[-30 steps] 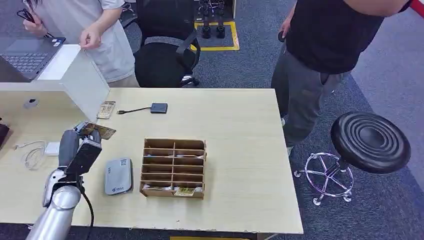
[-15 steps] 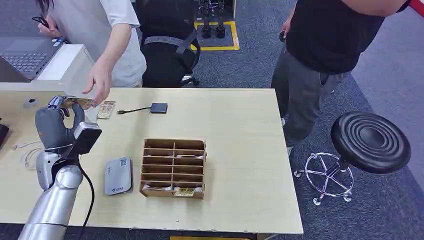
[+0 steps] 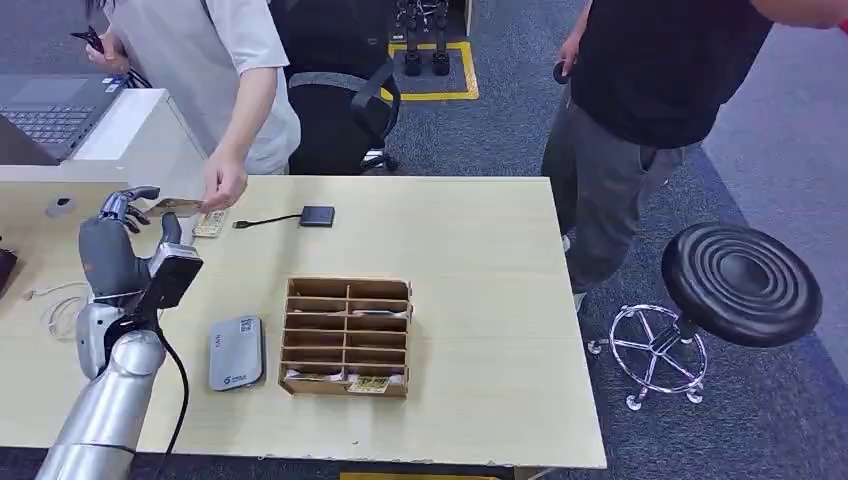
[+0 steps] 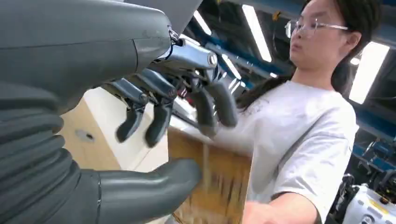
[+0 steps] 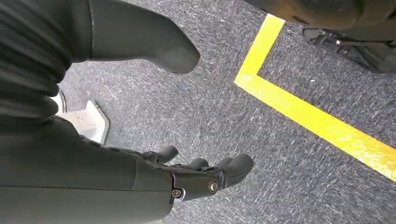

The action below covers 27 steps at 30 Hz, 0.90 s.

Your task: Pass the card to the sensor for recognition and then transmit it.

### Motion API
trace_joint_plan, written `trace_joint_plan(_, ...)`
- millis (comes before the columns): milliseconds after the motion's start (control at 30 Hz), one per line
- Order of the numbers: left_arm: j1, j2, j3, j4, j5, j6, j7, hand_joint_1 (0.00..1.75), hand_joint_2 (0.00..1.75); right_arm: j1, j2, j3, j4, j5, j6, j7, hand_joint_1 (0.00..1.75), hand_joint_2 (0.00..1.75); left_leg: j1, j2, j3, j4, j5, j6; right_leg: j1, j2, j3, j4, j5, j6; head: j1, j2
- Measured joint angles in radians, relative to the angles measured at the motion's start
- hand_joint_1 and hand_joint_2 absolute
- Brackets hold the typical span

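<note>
My left hand (image 3: 125,255) is raised over the table's left side, its fingers (image 4: 205,107) spread and its thumb (image 4: 149,189) apart from them. The tan card (image 3: 175,207) lies just past my fingertips. A person's hand (image 3: 224,188) grips the card's far end. In the left wrist view the card (image 4: 219,182) is blurred between my thumb and fingers. The grey card sensor (image 3: 236,352) lies flat on the table below my hand. My right hand (image 5: 201,175) hangs over the carpet and holds nothing.
A wooden slotted organizer (image 3: 348,337) stands beside the sensor. Another card (image 3: 210,224) and a small cabled hub (image 3: 318,215) lie near the far edge. White cables (image 3: 65,305) are at the left. A second person (image 3: 650,90), an office chair (image 3: 335,110) and a stool (image 3: 740,285) surround the table (image 3: 480,300).
My left hand lifted the card from above the sensor up and left. The person reached in and took hold of it, and my fingers have spread away from it.
</note>
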<state>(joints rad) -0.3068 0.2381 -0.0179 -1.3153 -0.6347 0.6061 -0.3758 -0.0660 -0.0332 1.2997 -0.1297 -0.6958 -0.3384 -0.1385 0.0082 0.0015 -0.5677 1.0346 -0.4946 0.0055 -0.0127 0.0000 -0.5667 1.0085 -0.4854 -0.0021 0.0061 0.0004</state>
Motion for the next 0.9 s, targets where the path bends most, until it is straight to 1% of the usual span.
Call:
trace_joint_plan(67,-0.006,0.005,0.0,0.0,0.02,-0.042,0.011,0.0,1.75,0.0,0.0,0.0,0.0,-0.003,0.0,-0.002,0.0,1.75,0.0,0.0,0.0,0.0,0.0,0.0,0.0,0.0,0.0,0.0,0.0,0.0,0.0,0.0)
trace_joint_plan(100,-0.008,0.011,0.0,0.0,0.034,-0.076,0.022,0.0,1.75,0.0,0.0,0.0,0.0,-0.005,-0.002,-0.003,0.0,1.75,0.0,0.0,0.0,0.0,0.0,0.0,0.0,0.0,0.0,0.0,0.0,0.0,0.0,0.0)
trace_joint_plan(167,-0.006,0.025,-0.001,-0.001,0.067,-0.145,0.023,0.0,1.75,0.0,0.0,0.0,0.0,-0.01,-0.002,-0.005,0.0,1.75,0.0,0.001,0.0,0.0,0.0,0.0,0.0,0.0,0.0,0.0,0.0,0.0,0.0,0.0)
trace_joint_plan(200,-0.001,0.043,-0.003,-0.01,0.1,-0.208,0.016,0.0,1.75,0.001,0.0,0.0,0.0,-0.013,-0.002,-0.006,0.0,1.75,0.0,0.001,0.0,0.0,0.0,0.0,0.0,0.001,0.0,0.0,0.0,0.0,0.0,0.0)
trace_joint_plan(267,0.023,0.075,-0.006,-0.04,0.143,-0.298,-0.001,0.0,1.75,0.002,0.0,0.0,0.0,-0.015,0.001,-0.005,0.0,1.75,0.0,0.002,0.0,0.0,0.0,0.0,0.0,0.002,0.0,0.0,0.0,-0.001,0.0,0.0)
trace_joint_plan(300,0.04,0.096,-0.006,-0.058,0.153,-0.339,-0.009,0.0,1.75,0.003,0.0,0.0,0.0,-0.015,0.002,-0.005,0.0,1.75,0.0,0.003,0.0,0.0,0.0,0.0,0.0,0.003,0.0,0.0,0.0,-0.001,0.0,0.0)
trace_joint_plan(400,0.108,0.165,-0.014,-0.139,0.166,-0.498,-0.049,0.0,1.75,0.004,0.0,0.0,0.001,-0.026,0.002,-0.009,0.0,1.75,0.001,0.003,0.0,0.0,-0.001,-0.001,0.0,0.004,-0.001,0.001,0.0,-0.001,0.0,0.0)
trace_joint_plan(433,0.142,0.193,-0.018,-0.178,0.166,-0.529,-0.053,0.0,1.75,0.004,0.0,0.0,0.001,-0.026,0.002,-0.011,0.0,1.75,0.001,0.004,0.0,0.0,-0.001,-0.001,0.0,0.005,-0.002,0.0,0.0,-0.001,0.0,0.0)
trace_joint_plan(467,0.165,0.211,-0.021,-0.206,0.166,-0.54,-0.055,0.0,1.75,0.004,0.0,0.0,0.001,-0.027,0.002,-0.013,0.0,1.75,0.001,0.004,-0.001,0.0,-0.001,-0.001,0.0,0.005,-0.002,0.0,0.0,-0.001,0.0,0.0)
trace_joint_plan(600,0.215,0.253,-0.024,-0.274,0.166,-0.555,-0.054,0.0,1.75,0.003,0.0,0.0,0.001,-0.029,0.002,-0.016,0.0,1.75,0.001,0.002,-0.001,0.0,-0.001,-0.001,0.0,0.002,-0.002,0.0,-0.001,-0.001,0.0,0.0)
trace_joint_plan(700,0.228,0.27,-0.025,-0.302,0.164,-0.56,-0.053,0.0,1.75,0.003,0.0,0.0,0.001,-0.029,0.002,-0.016,0.0,1.75,0.001,0.002,-0.001,0.0,-0.001,-0.001,0.0,0.003,-0.002,0.0,0.0,0.0,0.0,0.0)
trace_joint_plan(900,0.238,0.288,-0.027,-0.326,0.164,-0.561,-0.053,0.0,1.75,0.003,0.0,0.0,0.001,-0.029,0.002,-0.016,0.0,1.75,0.001,0.002,-0.001,0.0,0.0,-0.001,0.0,0.003,-0.002,0.0,0.001,-0.001,0.0,0.0)
